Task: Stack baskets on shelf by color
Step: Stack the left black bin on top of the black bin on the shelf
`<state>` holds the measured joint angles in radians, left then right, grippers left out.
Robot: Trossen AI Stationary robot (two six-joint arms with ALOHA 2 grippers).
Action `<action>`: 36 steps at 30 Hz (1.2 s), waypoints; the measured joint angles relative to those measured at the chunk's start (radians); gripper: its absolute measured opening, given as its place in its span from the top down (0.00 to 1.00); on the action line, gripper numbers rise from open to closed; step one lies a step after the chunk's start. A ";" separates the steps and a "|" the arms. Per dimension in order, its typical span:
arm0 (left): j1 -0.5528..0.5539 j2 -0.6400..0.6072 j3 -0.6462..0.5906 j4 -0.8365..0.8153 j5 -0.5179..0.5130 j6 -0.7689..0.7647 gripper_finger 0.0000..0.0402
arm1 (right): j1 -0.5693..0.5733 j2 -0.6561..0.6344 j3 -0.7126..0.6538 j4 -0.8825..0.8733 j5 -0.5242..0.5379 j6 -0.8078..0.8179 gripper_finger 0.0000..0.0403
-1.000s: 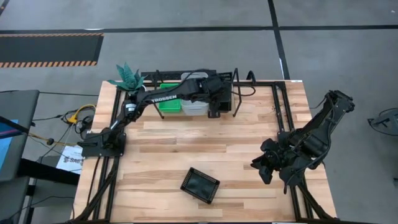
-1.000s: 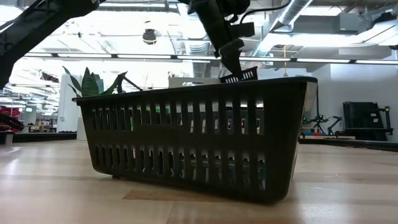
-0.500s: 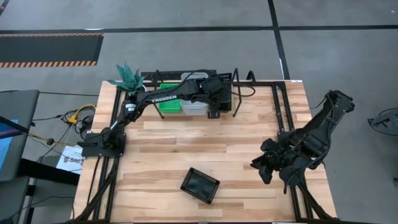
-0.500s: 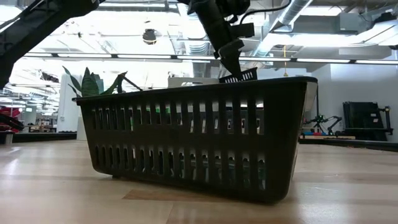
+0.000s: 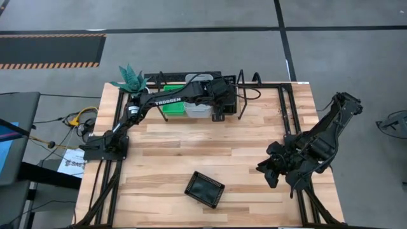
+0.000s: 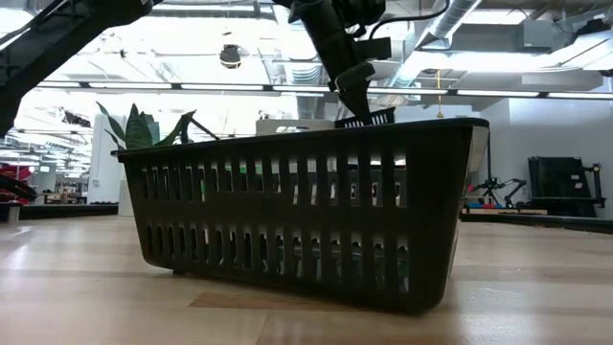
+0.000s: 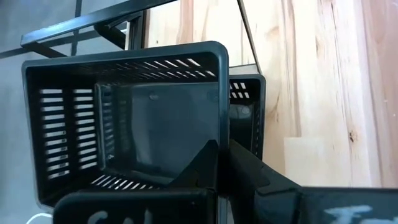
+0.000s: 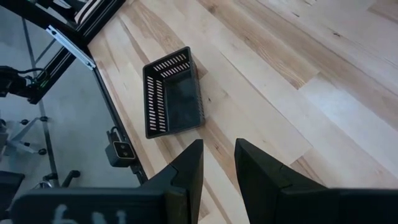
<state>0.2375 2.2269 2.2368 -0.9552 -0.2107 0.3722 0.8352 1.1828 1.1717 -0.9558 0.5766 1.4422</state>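
The left arm, lettered "TROSSEN", reaches over the shelf (image 5: 245, 95) at the counter's (image 5: 254, 152) far edge. Its left end effector (image 7: 222, 163) is pinched on the wall of a black basket (image 7: 130, 124) above another black one. Green (image 5: 172, 107) and white baskets (image 5: 198, 109) sit alongside. A third black basket (image 5: 205, 189) lies near the counter's front. The right end effector (image 8: 217, 158) hangs spread, holding nothing.
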 joint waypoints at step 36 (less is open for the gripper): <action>-0.039 0.066 -0.001 0.016 0.001 0.001 1.00 | 0.000 0.001 0.000 -0.002 0.000 -0.010 0.71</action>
<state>0.1989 2.2925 2.2356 -0.9393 -0.2102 0.3728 0.8349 1.1833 1.1717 -0.9579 0.5762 1.4323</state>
